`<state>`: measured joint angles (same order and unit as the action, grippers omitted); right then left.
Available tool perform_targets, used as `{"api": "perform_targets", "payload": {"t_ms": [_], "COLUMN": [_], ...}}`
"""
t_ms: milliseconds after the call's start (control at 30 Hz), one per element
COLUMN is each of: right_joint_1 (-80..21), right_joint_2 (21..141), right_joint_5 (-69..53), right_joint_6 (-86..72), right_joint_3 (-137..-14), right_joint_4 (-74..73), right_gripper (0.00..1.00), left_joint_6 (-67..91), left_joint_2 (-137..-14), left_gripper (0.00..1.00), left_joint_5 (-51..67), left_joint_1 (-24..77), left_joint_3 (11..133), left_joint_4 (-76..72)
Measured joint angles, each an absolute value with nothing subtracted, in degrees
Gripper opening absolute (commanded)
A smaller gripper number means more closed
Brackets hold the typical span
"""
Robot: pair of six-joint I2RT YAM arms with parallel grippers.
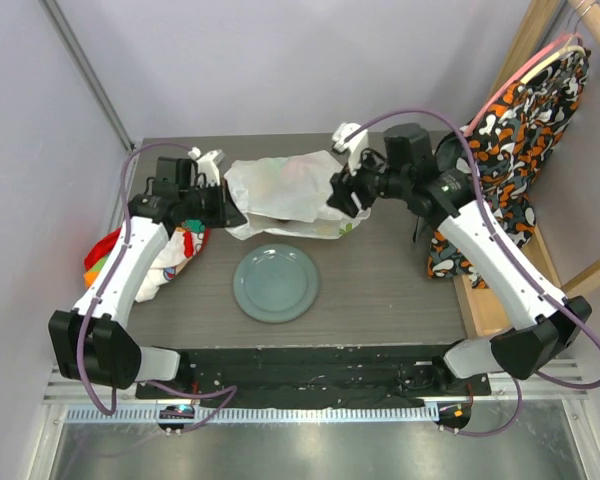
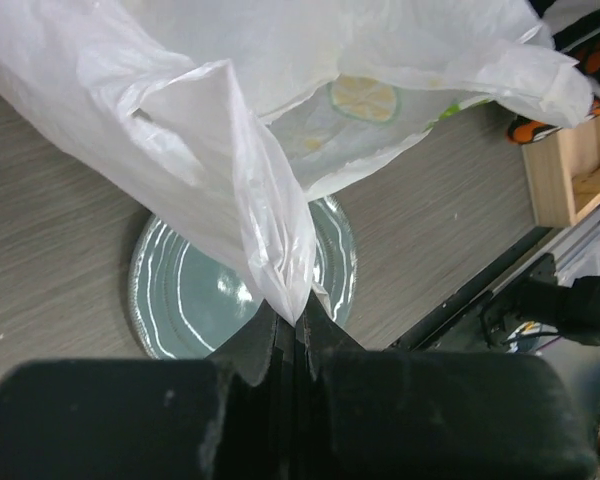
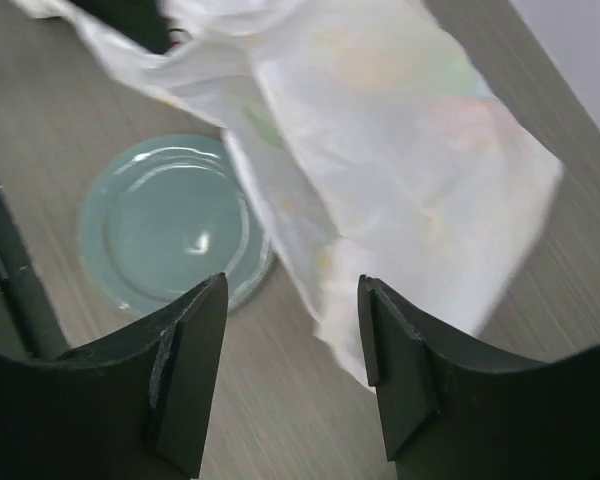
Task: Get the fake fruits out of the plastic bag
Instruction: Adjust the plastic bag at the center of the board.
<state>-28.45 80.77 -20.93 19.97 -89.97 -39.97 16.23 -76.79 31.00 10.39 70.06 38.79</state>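
Observation:
The translucent white plastic bag [image 1: 285, 190] hangs lifted above the table at the back centre. My left gripper [image 1: 223, 205] is shut on the bag's left edge; in the left wrist view [image 2: 298, 318] a pinched fold of the bag [image 2: 250, 190] rises from the closed jaws. Fruit prints show as faint shapes on the film: a round yellow-green slice [image 2: 362, 98] and pale pink and green patches [image 3: 450, 110]. My right gripper [image 1: 342, 198] is open and empty at the bag's right end; in the right wrist view [image 3: 292, 320] the bag [image 3: 380, 150] lies just beyond the fingertips.
A grey-green plate [image 1: 276, 283] sits on the table below the bag, also in the wrist views [image 2: 180, 295] [image 3: 165, 225]. A rainbow-patterned cloth [image 1: 170, 255] lies at the left edge. A patterned garment [image 1: 525, 120] hangs on a wooden rack at the right.

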Motion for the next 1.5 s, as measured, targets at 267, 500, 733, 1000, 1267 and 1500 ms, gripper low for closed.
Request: {"api": "perform_targets", "payload": {"t_ms": [267, 500, 733, 1000, 1267, 1500], "right_joint_1": [-35.7, -36.0, -36.8, -36.7, -37.9, -38.1], "right_joint_2": [94.9, 110.2, 114.8, 114.9, 114.8, 117.4], "right_joint_5": [-25.4, -22.7, -20.8, -30.5, -35.9, -40.2], "right_joint_6": [20.1, 11.2, 3.2, 0.9, -3.8, -9.8], "right_joint_3": [-89.6, -92.8, -99.7, -99.1, -95.8, -97.8], "right_joint_4": [-35.6, -32.2, -28.4, -27.4, -25.2, -21.5], "right_gripper": [0.54, 0.47, 0.49, 0.73, 0.62, 0.77], "left_joint_6": [22.0, 23.6, 24.2, 23.9, 23.7, 23.1], "left_joint_2": [-76.1, -73.7, -70.6, -69.3, -67.5, -65.9], "left_gripper": [0.0, 0.0, 0.0, 0.0, 0.0, 0.0], "left_joint_5": [32.7, 33.5, 34.4, 35.7, 37.5, 37.6], "left_joint_1": [9.1, 6.8, 3.7, 3.6, 3.6, 3.3], "left_joint_3": [71.9, 70.1, 66.5, 63.6, 62.9, 59.5], "left_joint_4": [35.4, 35.3, 34.5, 34.4, 34.1, 33.8]}}
